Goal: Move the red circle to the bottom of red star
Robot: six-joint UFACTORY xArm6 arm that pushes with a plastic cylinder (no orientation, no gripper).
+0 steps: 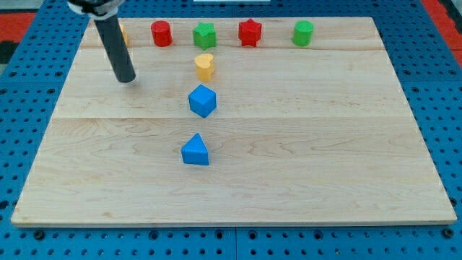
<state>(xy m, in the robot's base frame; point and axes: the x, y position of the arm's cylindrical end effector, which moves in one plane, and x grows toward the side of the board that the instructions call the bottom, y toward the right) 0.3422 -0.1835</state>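
Observation:
The red circle [161, 33] stands near the view's top edge of the wooden board [325, 144], left of centre. The red star [249, 32] stands in the same row, further to the view's right, with a green star [204, 35] between them. My tip [125, 78] rests on the board below and to the left of the red circle, apart from it. The rod rises toward the view's top left.
A green circle [303, 32] stands at the top right of the row. A yellow block [121, 32] is partly hidden behind the rod. A yellow heart [205, 66], a blue cube [203, 100] and a blue triangle [195, 150] line up down the middle.

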